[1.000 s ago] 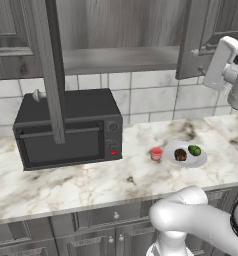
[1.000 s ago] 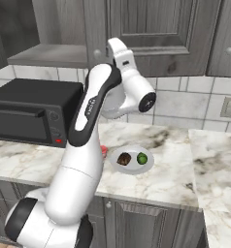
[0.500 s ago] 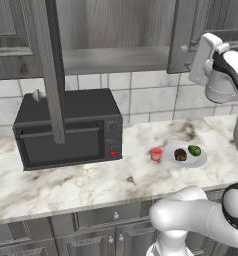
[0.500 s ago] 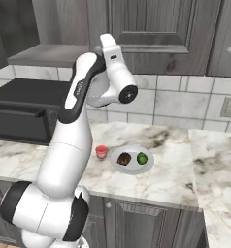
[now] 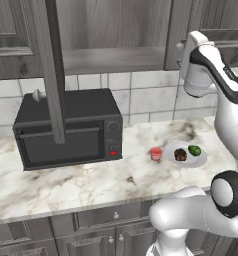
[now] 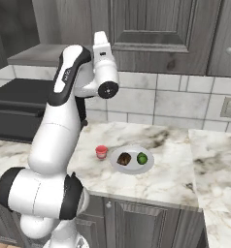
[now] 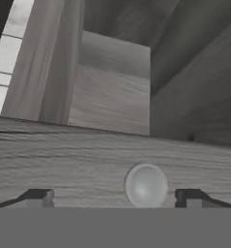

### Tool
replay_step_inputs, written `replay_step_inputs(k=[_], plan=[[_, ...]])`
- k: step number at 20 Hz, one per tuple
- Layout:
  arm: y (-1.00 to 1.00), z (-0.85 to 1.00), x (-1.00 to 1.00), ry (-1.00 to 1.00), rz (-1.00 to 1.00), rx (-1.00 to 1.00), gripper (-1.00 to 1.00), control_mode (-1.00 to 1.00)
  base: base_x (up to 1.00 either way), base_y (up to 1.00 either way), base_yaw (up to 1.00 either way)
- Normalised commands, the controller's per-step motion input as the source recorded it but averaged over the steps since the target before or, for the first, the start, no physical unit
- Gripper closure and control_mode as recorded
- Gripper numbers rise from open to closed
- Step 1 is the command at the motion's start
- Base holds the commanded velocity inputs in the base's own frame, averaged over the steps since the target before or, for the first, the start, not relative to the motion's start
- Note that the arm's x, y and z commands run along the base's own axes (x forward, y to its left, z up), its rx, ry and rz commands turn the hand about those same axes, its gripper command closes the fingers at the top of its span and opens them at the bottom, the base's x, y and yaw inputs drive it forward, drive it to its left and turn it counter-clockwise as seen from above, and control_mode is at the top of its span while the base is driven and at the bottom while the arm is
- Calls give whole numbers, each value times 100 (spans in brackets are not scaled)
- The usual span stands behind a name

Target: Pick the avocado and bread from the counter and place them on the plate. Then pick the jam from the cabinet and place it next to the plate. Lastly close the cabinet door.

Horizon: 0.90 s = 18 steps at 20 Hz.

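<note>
The gripper (image 7: 112,196), fingers spread wide and holding nothing, faces the cabinet door (image 7: 88,160); the door's round knob (image 7: 145,185) sits between the fingertips, nearer one.

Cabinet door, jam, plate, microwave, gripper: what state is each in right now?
left cabinet door: wide open, edge-on to the left base view.
jam: upright on the counter, beside the plate.
plate: holds the bread and avocado.
microwave: door shut.
gripper: open, fingertips either side of a door knob.
</note>
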Motion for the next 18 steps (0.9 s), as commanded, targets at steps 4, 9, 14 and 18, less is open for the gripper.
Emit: replay_step_inputs(k=[4,9,14,18], plan=[[0,0,36,0,-16,3,-100,-100,0,0,0],[0,0,37,0,-17,4,-100,-100,0,0,0],[3,-3,-2,-1,-11,10,-100,-100,0,0,0],[14,-1,-33,-13,-8,10,-100,-100,0,0,0]])
